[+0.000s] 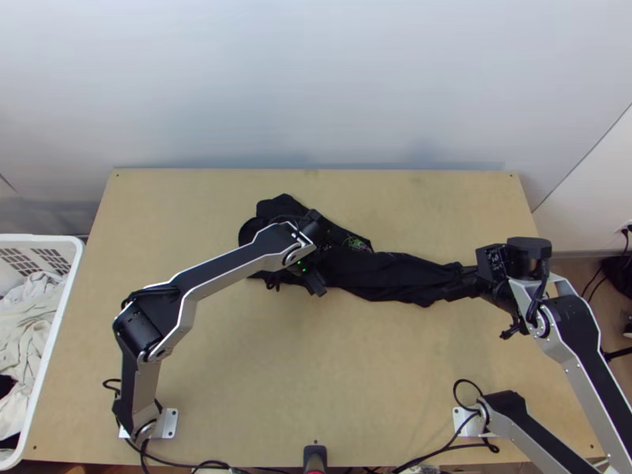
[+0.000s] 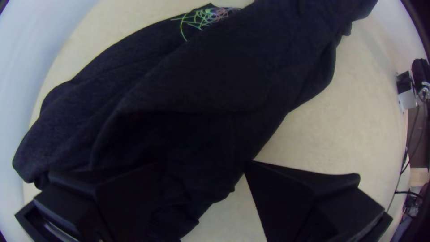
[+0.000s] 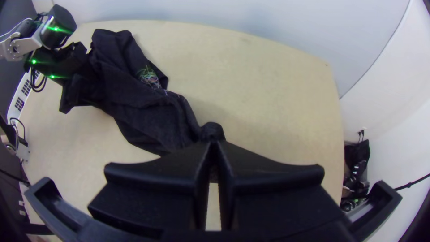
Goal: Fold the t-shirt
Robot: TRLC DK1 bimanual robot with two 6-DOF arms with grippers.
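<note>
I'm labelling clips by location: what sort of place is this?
Probably a robotics lab: two silver-grey, black-jointed arms stand at a light wooden table, beside a white plastic basket of cloths.

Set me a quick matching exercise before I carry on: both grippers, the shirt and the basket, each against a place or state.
Things
1. Left gripper
2. Right gripper
3. T-shirt
4. White basket

Place or state
A. Black, bunched lengthwise on the table
B. Closed on the cloth's narrow end
C. Beside the table, holding mostly pale cloths
D. Open at the cloth's broader part

Pairs: 1-D, 2-B, 3-A, 4-C
</note>
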